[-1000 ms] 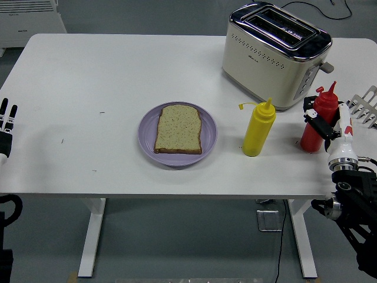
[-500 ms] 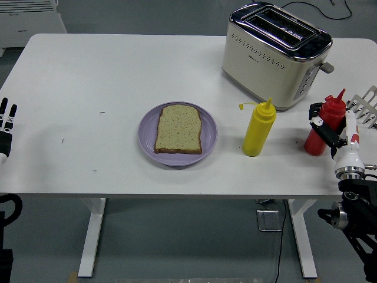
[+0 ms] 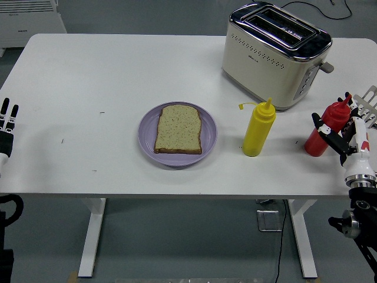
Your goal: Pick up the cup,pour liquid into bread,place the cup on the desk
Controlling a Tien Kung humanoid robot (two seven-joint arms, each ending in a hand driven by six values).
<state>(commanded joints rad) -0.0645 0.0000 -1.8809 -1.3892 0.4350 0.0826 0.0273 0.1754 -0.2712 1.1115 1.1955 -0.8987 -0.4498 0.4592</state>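
Reaching in from the right edge, the right hand (image 3: 337,131) has its black fingers open around the red bottle (image 3: 326,130), which tilts with its nozzle leaning right; the fingers hide part of the bottle's side, and the arm below is cut off by the frame. That red squeeze bottle, standing in for the cup, sits at the table's near right, just right of the yellow bottle (image 3: 258,128) and in front of the toaster (image 3: 274,54). The left hand (image 3: 7,122) shows only at the far left edge, fingers straight and apart, holding nothing, most of it cut off. The yellow bottle is smooth plastic, upright, with a pointed nozzle and a small cap dangling on a tether to its left. A slice of bread (image 3: 178,128), speckled and brown-crusted, lies flat on a round lilac plate (image 3: 147,134) near the middle of the white table (image 3: 106,76). The toaster is cream with a shiny chrome top, two slots, rows of small vent dots on its side and a lever at its right end; a small dark mark on its side is too small to read. A white slotted object (image 3: 367,106) pokes in at the right edge, mostly cut off. A few faint dark specks mark the table's left part.
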